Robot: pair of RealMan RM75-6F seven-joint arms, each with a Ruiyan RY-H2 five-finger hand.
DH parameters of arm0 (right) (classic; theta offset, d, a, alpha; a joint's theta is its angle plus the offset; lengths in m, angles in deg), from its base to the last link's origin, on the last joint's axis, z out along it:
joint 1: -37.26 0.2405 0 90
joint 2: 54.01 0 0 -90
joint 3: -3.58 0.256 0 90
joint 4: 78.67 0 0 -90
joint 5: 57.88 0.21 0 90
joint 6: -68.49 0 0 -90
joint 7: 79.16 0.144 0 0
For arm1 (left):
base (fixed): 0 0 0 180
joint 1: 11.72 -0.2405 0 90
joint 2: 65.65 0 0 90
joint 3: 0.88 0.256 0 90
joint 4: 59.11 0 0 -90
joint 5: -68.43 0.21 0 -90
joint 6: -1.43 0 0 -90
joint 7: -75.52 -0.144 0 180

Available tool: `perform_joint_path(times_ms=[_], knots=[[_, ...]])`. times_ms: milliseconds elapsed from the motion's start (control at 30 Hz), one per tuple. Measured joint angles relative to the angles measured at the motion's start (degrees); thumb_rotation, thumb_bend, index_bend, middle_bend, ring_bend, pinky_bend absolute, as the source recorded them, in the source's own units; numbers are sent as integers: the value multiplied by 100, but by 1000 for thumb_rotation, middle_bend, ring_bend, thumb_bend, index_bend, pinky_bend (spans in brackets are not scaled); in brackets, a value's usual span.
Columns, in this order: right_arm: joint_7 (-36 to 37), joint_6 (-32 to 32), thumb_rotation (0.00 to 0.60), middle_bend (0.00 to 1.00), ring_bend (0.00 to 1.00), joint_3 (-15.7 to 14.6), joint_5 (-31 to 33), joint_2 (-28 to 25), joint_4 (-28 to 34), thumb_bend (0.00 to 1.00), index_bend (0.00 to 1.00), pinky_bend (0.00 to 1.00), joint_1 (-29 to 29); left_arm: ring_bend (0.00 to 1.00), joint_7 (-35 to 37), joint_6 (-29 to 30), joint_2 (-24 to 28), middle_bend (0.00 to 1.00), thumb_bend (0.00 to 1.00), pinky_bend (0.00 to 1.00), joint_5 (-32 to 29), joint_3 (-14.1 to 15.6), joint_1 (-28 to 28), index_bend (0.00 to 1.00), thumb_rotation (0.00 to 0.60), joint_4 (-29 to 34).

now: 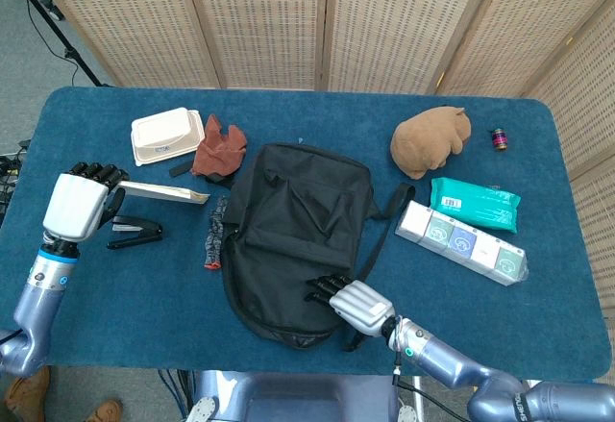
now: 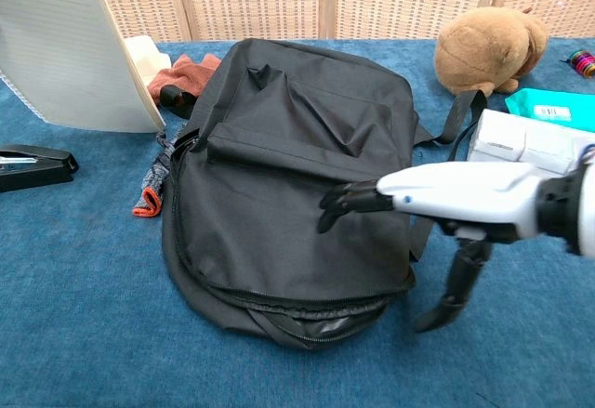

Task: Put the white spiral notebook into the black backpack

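Observation:
The black backpack [image 1: 293, 235] [image 2: 293, 185] lies flat in the middle of the blue table, its zipper line running along the near edge. My left hand [image 1: 75, 203] holds the white spiral notebook [image 1: 163, 192] [image 2: 70, 55] lifted and tilted above the table's left side, left of the backpack. My right hand [image 1: 354, 302] [image 2: 446, 199] hovers over the backpack's near right part, fingers spread and pointing left, thumb hanging down, holding nothing.
A black stapler [image 1: 133, 235] [image 2: 33, 166] lies under the notebook. A white box [image 1: 168, 136], brown cloth [image 1: 219, 149] and a grey-and-orange item [image 1: 213, 239] sit left of the backpack. A plush toy [image 1: 430, 139], teal pack [image 1: 474, 203] and boxed set [image 1: 463, 241] are on the right.

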Motion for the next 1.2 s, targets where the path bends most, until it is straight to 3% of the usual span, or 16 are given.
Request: perform_joint_path(times_ms=[433,1000,1100,1200], knots=[[-466,-228,600,69,12,129,518,557,-349,0,182,81,223,527,188,70,-93,618,487,540,30,58,-47,816,600,-174],[-1307,-513,600,84,22,-49,864,825,-625,0,196,82,386,527,390,194,-69,618,487,539,49,60,-98,815,600,-242],[-1419,-591,600,120,64,-69,905,845,-670,98,221,143,397,527,402,223,-54,618,487,539,61,64,-109,815,600,-228],[-1479,-703,600,169,114,-86,921,860,-713,277,275,216,387,527,422,230,-36,618,487,540,61,64,-116,816,600,-226]])
